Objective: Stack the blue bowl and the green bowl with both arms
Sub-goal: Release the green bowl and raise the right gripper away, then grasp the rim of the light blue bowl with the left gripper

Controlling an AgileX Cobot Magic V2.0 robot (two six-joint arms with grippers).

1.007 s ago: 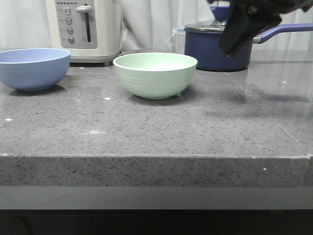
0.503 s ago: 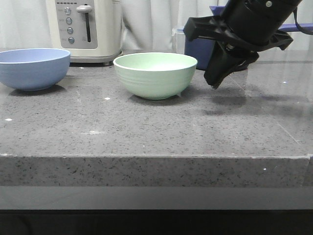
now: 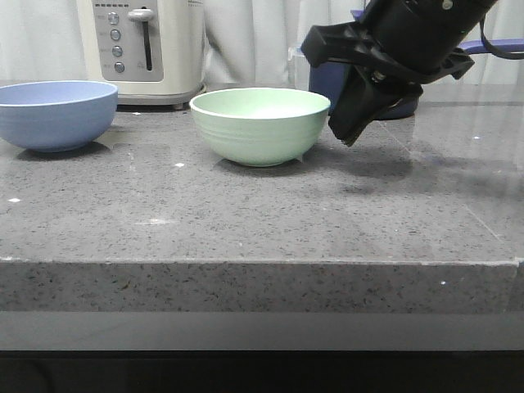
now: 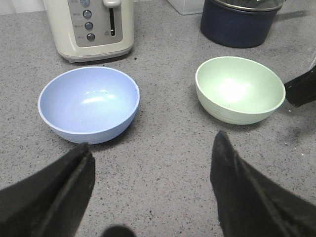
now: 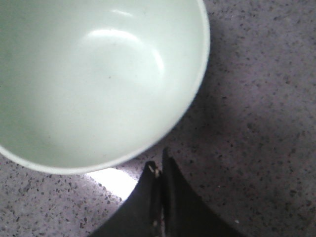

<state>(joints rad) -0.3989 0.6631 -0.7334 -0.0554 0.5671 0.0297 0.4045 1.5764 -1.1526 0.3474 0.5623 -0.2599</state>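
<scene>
The green bowl [image 3: 260,125] is seen standing upright near the middle of the grey speckled countertop [image 3: 246,221], and the blue bowl [image 3: 56,114] is set well apart from it toward the left edge of the front view. Both bowls are shown empty in the left wrist view, the blue bowl [image 4: 89,104] in front of a cream toaster [image 4: 91,27] and the green bowl [image 4: 240,90] in front of a dark navy saucepan [image 4: 240,22]. In the front view the toaster [image 3: 143,49] is placed behind the gap between the two bowls, while the saucepan [image 3: 327,78] is largely hidden by the right arm [image 3: 409,41].

The right gripper [image 3: 350,131] is held tilted downward just beside the right side of the green bowl, at about rim height, above the countertop. In the right wrist view its fingers [image 5: 157,197] are seen pressed together with nothing between them, their tips just outside the rim of the green bowl [image 5: 94,74]; contact with the bowl cannot be determined.

The left gripper [image 4: 153,182] is shown only in its own wrist view, with its two dark fingers [image 4: 59,182] spread wide apart and nothing held. It is poised above bare countertop, nearer the camera than both bowls and touching neither.
</scene>
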